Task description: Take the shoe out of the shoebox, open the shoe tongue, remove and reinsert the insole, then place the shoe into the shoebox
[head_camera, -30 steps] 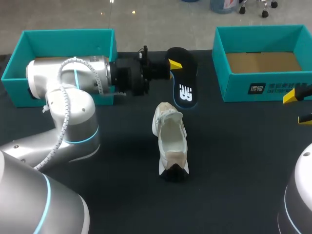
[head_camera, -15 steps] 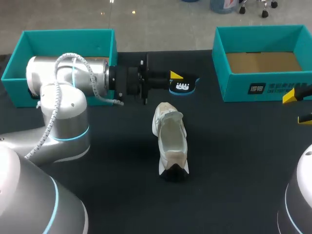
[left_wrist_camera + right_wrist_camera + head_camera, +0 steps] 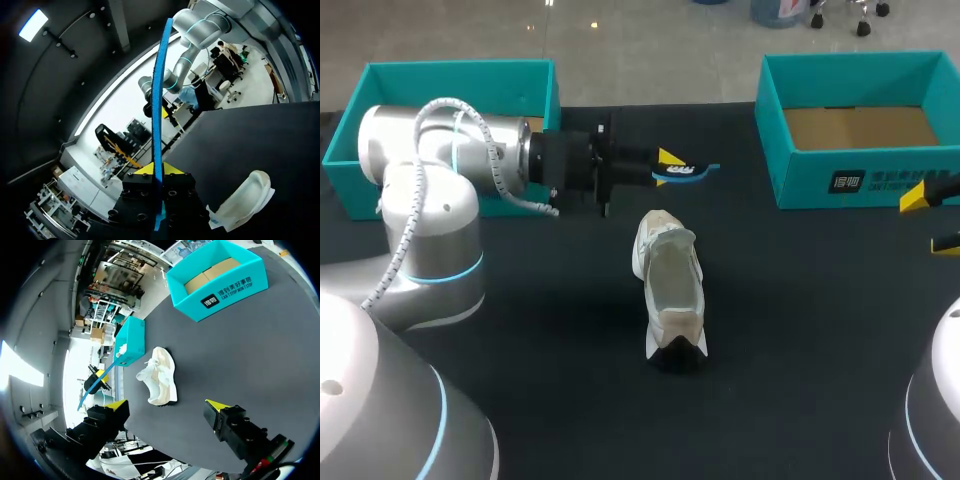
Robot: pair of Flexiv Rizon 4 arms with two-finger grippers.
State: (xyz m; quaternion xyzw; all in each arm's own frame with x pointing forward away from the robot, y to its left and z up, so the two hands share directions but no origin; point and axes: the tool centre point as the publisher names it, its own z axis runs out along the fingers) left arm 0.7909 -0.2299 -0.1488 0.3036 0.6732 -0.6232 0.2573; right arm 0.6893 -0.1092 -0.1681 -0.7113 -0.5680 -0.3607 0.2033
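— Where's the shoe right now?

— The shoe stands on the dark table near the middle, outside both boxes, toe far and heel near. Its insole is out of it, held off the table just beyond the toe. The left gripper has its fingers clamped on the insole.

— Do the wrist cameras add anything?

— The left wrist view shows the clamp plainly. There the insole rises as a thin blue edge from between the two yellow tips of the left gripper, and the shoe lies off to one side on the table. The head view shows both of those tips. In the right wrist view the right gripper has its fingers wide apart with nothing between them (from above it is just two yellow tips at the right edge).

— And the boxes?

— The left shoebox is at the far left, behind the left arm. The right shoebox is at the far right, with its brown floor showing.

— What changed?

— A second ago the insole faced the head camera, black with a white mark. Now it is turned nearly edge-on, a blue sliver. The shoe and the right gripper haven't shifted.

— How does the shoe look?

— It is a cream-white sneaker, upright on its sole, with its mouth wide open and a pale inside. The laces are at the far end and there is a dark patch at the heel.
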